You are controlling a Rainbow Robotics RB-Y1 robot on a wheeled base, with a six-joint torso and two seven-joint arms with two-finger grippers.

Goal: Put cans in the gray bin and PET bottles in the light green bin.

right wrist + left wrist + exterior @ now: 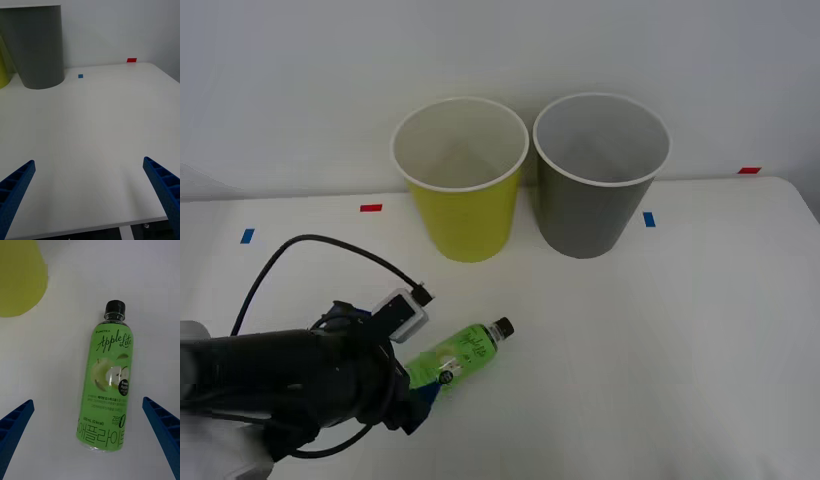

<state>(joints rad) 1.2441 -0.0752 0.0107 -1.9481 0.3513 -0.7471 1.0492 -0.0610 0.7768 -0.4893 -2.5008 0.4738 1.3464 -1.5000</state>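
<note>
While the small clear plastic bottle (460, 354) with its bright green label and black cap lies on its side on the white table (660, 340), the left gripper (90, 438) hangs over its base end with both blue ribbed fingers (15, 423) spread wide, gripping nothing. Behind it stand the tall yellow-green plastic bin (462, 180) and the dark gray plastic bin (598, 175) (upright, just beside each other). Off to the right, the right gripper (90, 198) hovers released over bare table, well apart from the bottle.

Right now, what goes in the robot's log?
left claw: open over bottle | bottle: lying on table | right claw: open, idle
</note>
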